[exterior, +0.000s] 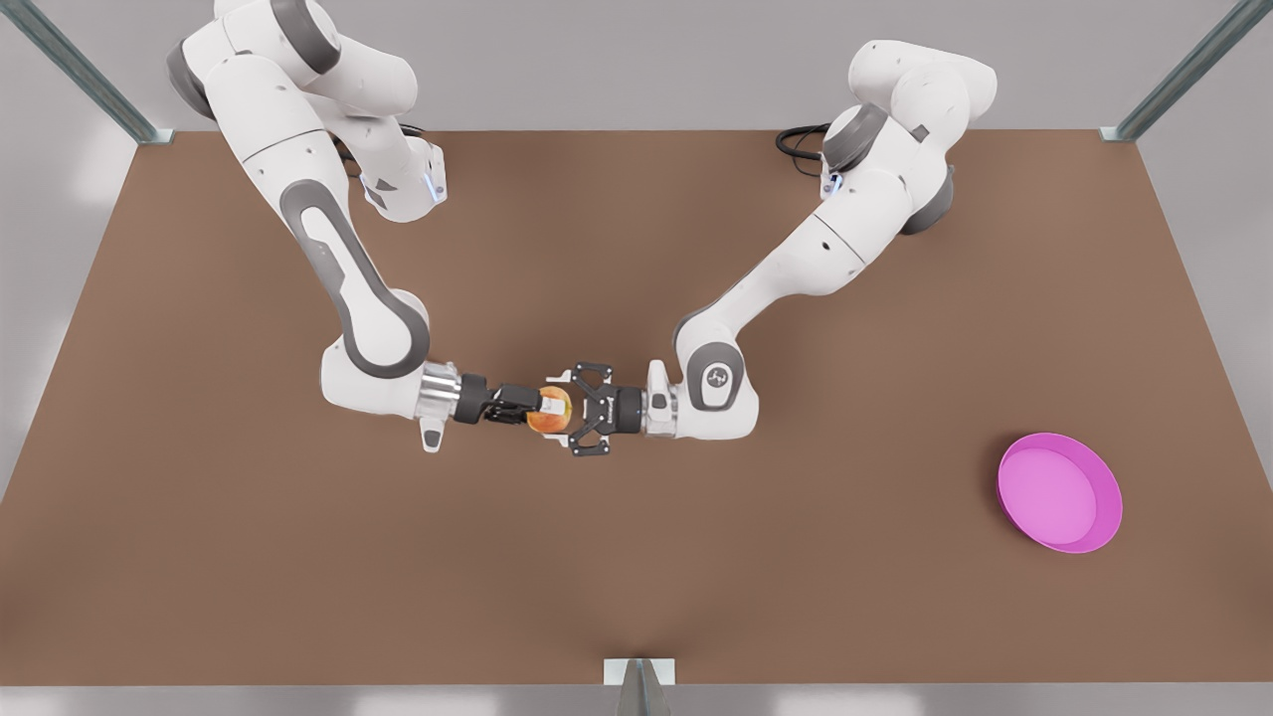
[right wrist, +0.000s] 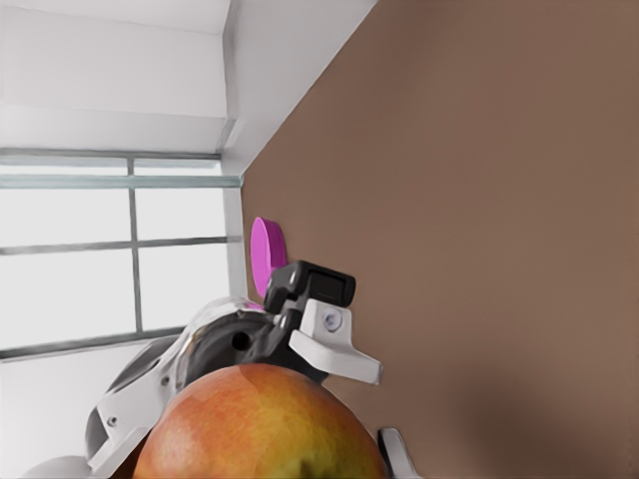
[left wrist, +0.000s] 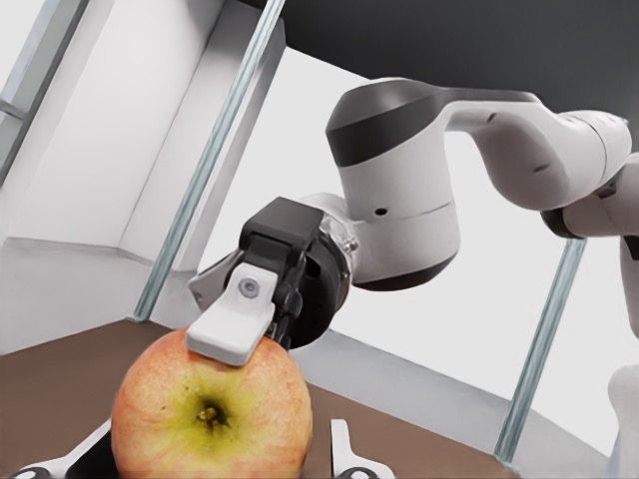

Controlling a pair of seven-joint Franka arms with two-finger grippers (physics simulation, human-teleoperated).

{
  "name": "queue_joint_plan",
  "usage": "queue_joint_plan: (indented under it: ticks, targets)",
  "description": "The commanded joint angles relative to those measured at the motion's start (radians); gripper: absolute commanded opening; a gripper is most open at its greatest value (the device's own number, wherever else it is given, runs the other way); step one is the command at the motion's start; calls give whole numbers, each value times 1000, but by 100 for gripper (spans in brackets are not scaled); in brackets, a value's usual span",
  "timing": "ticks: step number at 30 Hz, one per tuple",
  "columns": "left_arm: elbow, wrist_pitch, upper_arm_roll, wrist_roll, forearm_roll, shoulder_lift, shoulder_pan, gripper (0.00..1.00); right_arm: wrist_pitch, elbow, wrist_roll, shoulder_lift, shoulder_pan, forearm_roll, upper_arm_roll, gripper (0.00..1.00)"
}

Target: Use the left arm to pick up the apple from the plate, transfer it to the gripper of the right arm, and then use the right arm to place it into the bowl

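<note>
Round, glossy apple (exterior: 549, 410) between pincers

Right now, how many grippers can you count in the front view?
2: the right gripper, front view's left of the apple, grips it; the left gripper, on the apple's other side, stands open.

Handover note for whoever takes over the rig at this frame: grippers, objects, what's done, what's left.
Right gripper: shut on the apple, held in the air above the middle of the table.
Left gripper: open, its fingers spread either side of the apple and apparently no longer gripping it.
The plate: empty, on the table at the front view's right.
Done: the apple has been picked off the plate and passed to the right gripper.
Left: back the left arm away, then have the right arm carry the apple to the bowl and release it there.
</note>
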Motion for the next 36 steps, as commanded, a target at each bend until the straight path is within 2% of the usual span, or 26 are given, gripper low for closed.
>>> queue_joint_plan:
  ticks: [1, 5, 9, 14, 17, 21, 23, 27, 29, 30, 31, 32, 33, 36]
  targets:
    - [-7, -6, 2, 23, 7, -2, 3, 99, -7, 0, -16, 0, 0, -6, 1, 75]
    - [-82, -79, 5, 26, 79, -14, 112, 99, -7, 0, -19, 0, 0, -6, 1, 75]
    - [-102, -290, 4, -200, 428, -49, 310, 99, -7, -1, -30, 0, -3, -6, 1, 75]
    - [-50, -454, 1, -658, 827, -117, 408, 99, -10, -78, -99, -31, -75, -12, 1, 75]
    - [-45, -478, 4, -850, 1178, -237, 472, 100, -44, -110, -119, -57, -144, -88, 1, 75]
    - [-45, -636, 13, -1321, 1824, -479, 482, 100, -122, -145, -111, -78, -254, -314, -1, 75]
    - [-43, -737, 44, -1569, 1993, -546, 488, 100, -166, -182, -109, -111, -294, -417, 1, 75]
    - [-42, -753, 90, -1970, 1918, -692, 558, 100, -169, -322, -108, -236, -334, -548, -1, 75]
    - [-82, -735, 401, -2005, 1710, -802, 374, 100, -169, -329, -106, -236, -357, -634, -1, 75]
    - [-203, -666, 421, -2030, 1702, -893, 354, 100, -169, -329, -100, -236, -365, -680, -1, 75]
    - [-252, -615, 435, -2063, 1702, -925, 331, 100, -169, -329, -100, -235, -376, -699, -2, 75]
    - [-252, -612, 501, -2063, 1702, -923, 272, 100, -166, -328, -100, -230, -388, -707, -7, 75]
    - [-249, -610, 522, -2063, 1700, -922, 247, 100, -160, -322, -99, -229, -391, -743, -12, 75]
    - [-247, -607, 527, -2070, 1700, -945, 244, 100, -134, -313, -83, -209, -391, -783, -32, 75]
